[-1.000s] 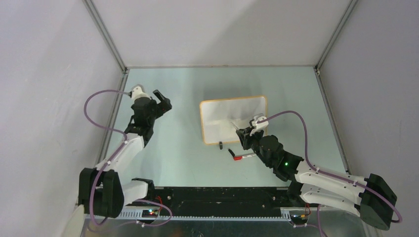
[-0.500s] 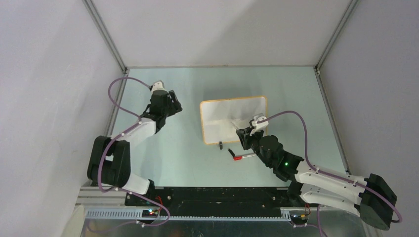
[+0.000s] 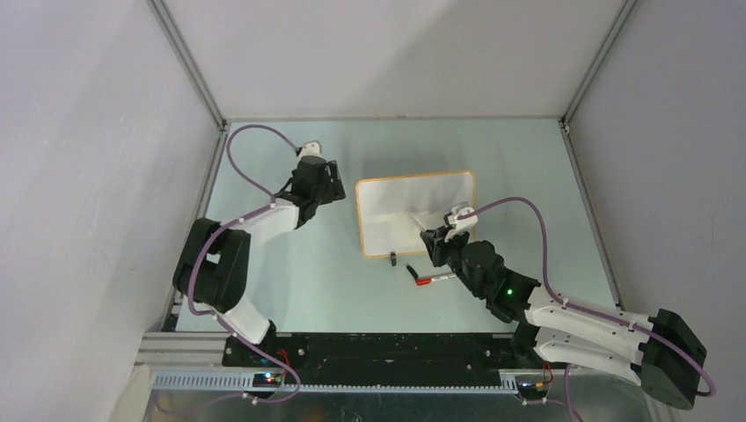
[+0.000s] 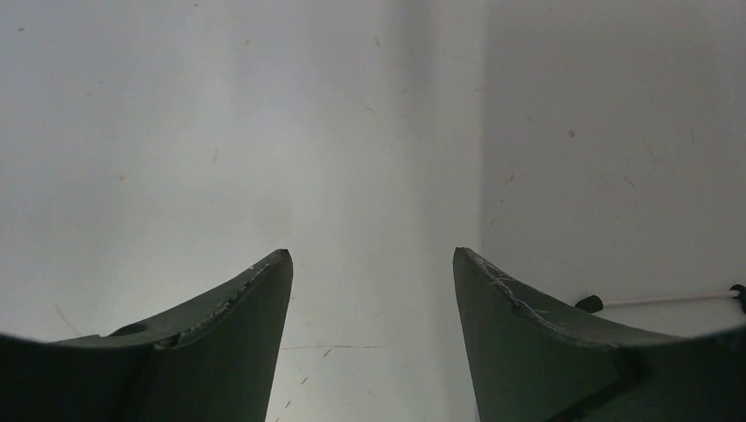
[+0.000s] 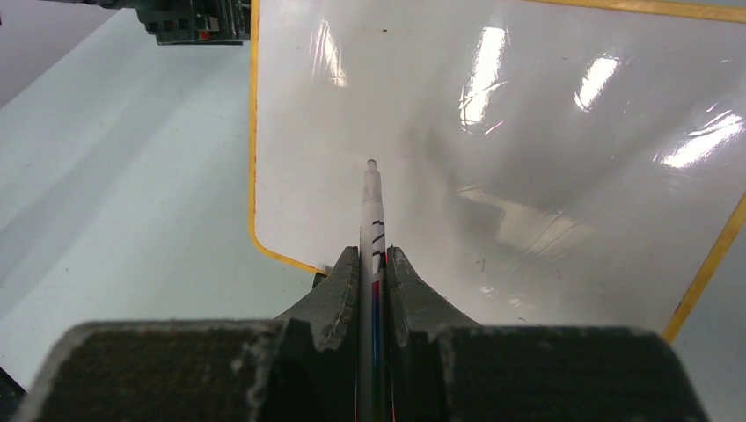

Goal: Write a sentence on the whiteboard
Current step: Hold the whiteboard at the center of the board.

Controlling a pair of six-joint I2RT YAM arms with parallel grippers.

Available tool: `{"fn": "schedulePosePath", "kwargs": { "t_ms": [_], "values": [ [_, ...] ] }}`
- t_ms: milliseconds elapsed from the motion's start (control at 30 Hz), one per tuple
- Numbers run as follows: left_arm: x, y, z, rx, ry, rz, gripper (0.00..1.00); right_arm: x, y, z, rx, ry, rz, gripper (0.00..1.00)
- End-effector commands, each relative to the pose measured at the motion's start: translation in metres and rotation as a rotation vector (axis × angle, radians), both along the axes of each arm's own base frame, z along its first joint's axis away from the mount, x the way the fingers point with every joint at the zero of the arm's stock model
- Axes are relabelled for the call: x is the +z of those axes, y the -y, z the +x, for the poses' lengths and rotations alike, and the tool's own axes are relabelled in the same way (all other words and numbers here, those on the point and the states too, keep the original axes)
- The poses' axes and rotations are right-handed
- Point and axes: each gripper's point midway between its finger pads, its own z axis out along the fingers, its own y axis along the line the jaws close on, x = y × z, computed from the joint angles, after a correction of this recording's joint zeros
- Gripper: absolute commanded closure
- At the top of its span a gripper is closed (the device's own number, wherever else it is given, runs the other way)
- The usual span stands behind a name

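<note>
The top view shows the whole board (image 3: 400, 207) lying flat in the middle of the table (image 3: 290, 272). The right wrist view shows what the top view cannot: the right gripper (image 5: 373, 255) is squeezed tight on a marker (image 5: 373, 207). The marker points out over the shiny white board. I cannot tell if the tip touches it.

The left wrist view shows the left gripper (image 4: 369, 255) spread apart with nothing between its fingers (image 4: 237, 308).

A small black foot (image 3: 392, 257) sits at the board's 6 o'clock edge. A thin red-ended stick (image 3: 429, 280) lies near it, beside the right arm.

The right gripper is over the board's 5 o'clock part. The left gripper is just beside the board, at its 9 o'clock side.
</note>
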Motion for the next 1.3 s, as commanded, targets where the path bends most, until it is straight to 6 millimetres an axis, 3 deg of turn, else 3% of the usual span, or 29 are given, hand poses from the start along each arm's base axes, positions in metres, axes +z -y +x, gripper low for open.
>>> {"fn": "schedulePosePath", "kwargs": {
  "t_ms": [0, 333, 600, 867, 967, 1267],
  "values": [
    [0.01, 0.009, 0.012, -0.019, 0.037, 0.026, 0.26, 0.021, -0.002, 0.005, -0.014, 0.041, 0.034, 1.0],
    [0.01, 0.025, 0.012, -0.064, 0.032, 0.057, 0.26, 0.02, -0.003, 0.004, -0.008, 0.041, 0.033, 1.0],
    [0.01, 0.05, 0.011, -0.162, 0.024, 0.002, 0.26, 0.022, -0.002, 0.004, -0.01, 0.043, 0.033, 1.0],
    [0.017, 0.036, 0.009, -0.126, 0.03, -0.052, 0.27, 0.022, -0.003, 0.003, -0.005, 0.044, 0.037, 1.0],
    [0.028, 0.026, 0.01, -0.124, 0.072, -0.113, 0.27, 0.023, -0.003, 0.003, -0.005, 0.043, 0.039, 1.0],
    [0.075, 0.039, -0.014, -0.341, 0.219, -0.313, 0.25, 0.023, -0.002, 0.003, -0.007, 0.044, 0.039, 1.0]
  ]
}}
